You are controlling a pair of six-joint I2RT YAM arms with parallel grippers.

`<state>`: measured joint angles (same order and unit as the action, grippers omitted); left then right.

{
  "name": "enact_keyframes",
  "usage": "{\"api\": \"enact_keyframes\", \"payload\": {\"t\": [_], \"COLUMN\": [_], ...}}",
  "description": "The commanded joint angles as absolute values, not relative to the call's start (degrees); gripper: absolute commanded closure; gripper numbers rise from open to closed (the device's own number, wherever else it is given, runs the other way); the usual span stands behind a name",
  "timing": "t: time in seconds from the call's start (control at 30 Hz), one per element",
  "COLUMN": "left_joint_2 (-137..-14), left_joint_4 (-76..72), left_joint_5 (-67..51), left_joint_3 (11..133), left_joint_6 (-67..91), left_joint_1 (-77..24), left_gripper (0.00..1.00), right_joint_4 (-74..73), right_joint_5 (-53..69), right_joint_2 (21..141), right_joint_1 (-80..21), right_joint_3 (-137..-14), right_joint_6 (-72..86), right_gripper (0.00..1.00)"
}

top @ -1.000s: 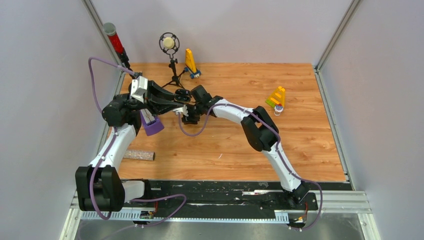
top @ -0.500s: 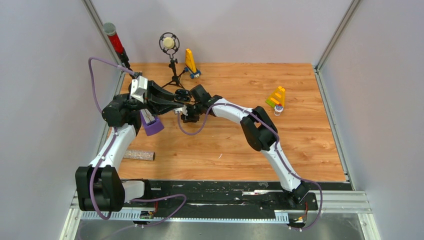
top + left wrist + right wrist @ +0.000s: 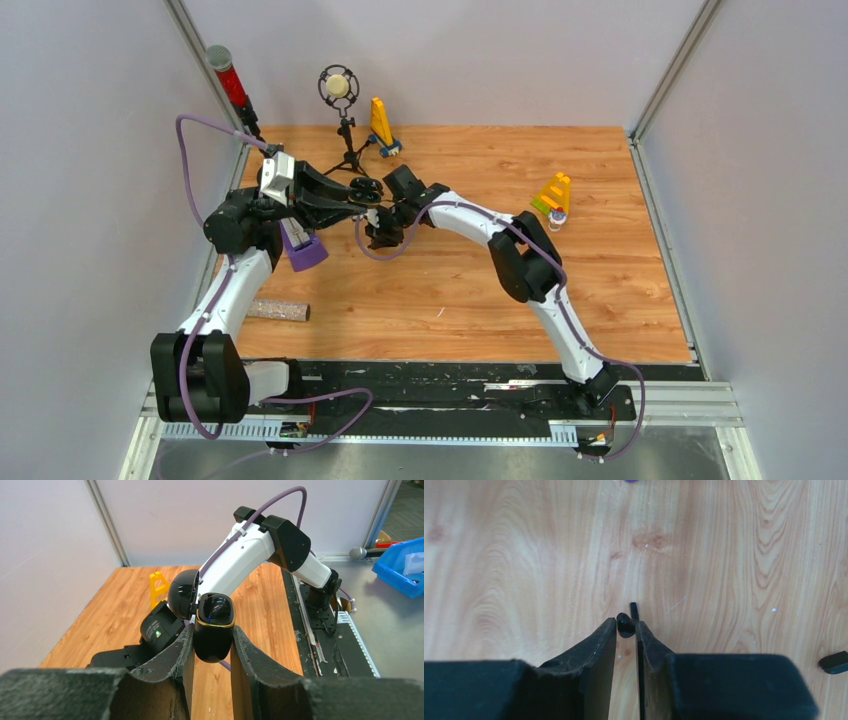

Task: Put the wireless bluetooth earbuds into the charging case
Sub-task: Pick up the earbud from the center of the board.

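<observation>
Progress looks partial: my left gripper (image 3: 212,632) clamps the open charging case (image 3: 215,611) at frame centre. My right gripper (image 3: 626,628) pinches one black earbud (image 3: 624,623), lower centre, over the worktop (image 3: 734,555); I judge seating it is left.

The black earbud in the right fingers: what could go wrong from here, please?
The small black stemmed earbud is pinched only at the very tips of the right fingers, so it may slip or twist. The glossy black charging case is held mid-air by the left fingers; a push could shift it.

Left arm (image 3: 228,290) raised, left fingers (image 3: 170,665) clamped; right arm (image 3: 565,330) stretched leftward, right fingers (image 3: 599,645) pinched.
</observation>
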<state>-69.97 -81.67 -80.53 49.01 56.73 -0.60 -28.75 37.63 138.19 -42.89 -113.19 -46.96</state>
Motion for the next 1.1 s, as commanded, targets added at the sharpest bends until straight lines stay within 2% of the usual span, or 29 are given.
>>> {"api": "enact_keyframes", "payload": {"t": [0.0,0.27,0.37,0.47,1.07], "left_joint_2": [-69.26,-69.42,-69.49,-69.33,-69.15], "left_joint_4": [-85.45,-85.43,-85.47,-85.46,-85.49], "left_joint_5": [-79.5,-79.25,-79.13,-79.36,-79.64], "left_joint_3": [50.19,49.93,49.92,49.73,49.49], "left_joint_6": [56.91,56.61,56.56,56.53,56.4], "left_joint_1": [-0.18,-0.18,-0.18,-0.18,-0.18], "left_gripper": [1.0,1.0,1.0,1.0,1.0], "right_joint_4": [-33.66,-36.79,-36.17,-35.96,-26.64], "right_joint_5": [43.86,47.08,45.2,44.66,36.09], "right_joint_2": [131.68,125.05,125.93,129.11,135.34], "right_joint_1": [-41.99,-39.13,-39.28,-39.64,-42.63], "right_joint_3": [-115.16,-111.88,-110.34,-111.54,-109.95], "right_joint_6": [-42.3,-41.51,-44.02,-43.02,-28.22], "right_gripper": [0.79,0.78,0.67,0.62,0.59]}}
